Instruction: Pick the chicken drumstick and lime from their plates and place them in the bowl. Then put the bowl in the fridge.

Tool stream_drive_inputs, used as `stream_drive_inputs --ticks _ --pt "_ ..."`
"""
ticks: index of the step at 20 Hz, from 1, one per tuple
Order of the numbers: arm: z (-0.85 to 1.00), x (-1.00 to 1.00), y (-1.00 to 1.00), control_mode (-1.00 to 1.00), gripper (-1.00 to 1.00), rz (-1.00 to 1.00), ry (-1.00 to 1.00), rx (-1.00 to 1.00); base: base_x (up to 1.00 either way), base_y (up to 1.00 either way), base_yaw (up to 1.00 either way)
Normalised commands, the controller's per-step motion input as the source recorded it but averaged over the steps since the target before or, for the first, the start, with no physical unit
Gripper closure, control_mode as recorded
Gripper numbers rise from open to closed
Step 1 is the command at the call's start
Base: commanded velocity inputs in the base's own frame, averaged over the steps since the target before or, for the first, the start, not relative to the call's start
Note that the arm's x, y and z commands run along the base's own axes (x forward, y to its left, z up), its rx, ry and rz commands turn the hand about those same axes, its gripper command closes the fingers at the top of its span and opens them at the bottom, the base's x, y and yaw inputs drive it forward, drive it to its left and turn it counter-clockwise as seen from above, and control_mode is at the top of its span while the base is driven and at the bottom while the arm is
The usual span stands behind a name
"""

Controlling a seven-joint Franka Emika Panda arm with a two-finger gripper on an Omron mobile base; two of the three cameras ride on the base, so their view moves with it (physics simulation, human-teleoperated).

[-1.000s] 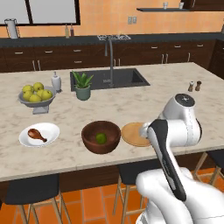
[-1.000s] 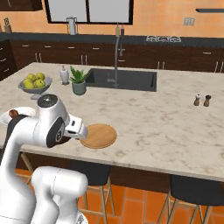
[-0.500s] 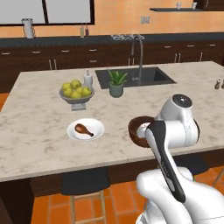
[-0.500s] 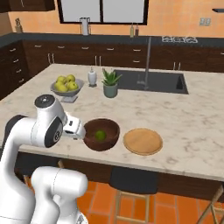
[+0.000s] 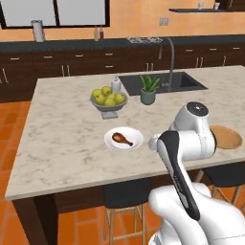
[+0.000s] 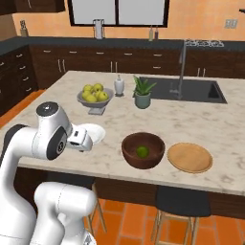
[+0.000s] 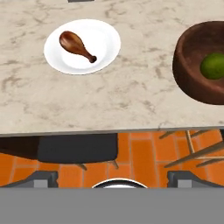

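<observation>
The jaws stand wide open and hold nothing. The chicken drumstick (image 7: 76,45) lies on the white plate (image 7: 107,41) on the worktop (image 7: 109,100), and the lime (image 7: 213,66) sits inside the dark wooden bowl (image 7: 188,65) just beside it.

light: bright, even | shadows: soft, faint | focus: sharp | glare: none
</observation>
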Motion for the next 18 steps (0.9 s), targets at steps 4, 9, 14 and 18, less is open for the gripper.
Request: stream_drive_inputs --ticks 4,9,14,18 --pt "0.00 0.00 0.00 1.00 -1.00 0.00 0.00 0.00 0.15 0.31 0.00" --pt "0.00 0.00 0.00 1.00 -1.00 0.00 0.00 0.00 0.55 0.45 -0.01" --pt "0.00 0.00 0.00 1.00 -1.00 0.00 0.00 0.00 0.60 0.43 0.00" --pt "0.00 0.47 0.06 -1.00 -1.00 0.02 0.02 0.00 0.10 0.00 0.00"
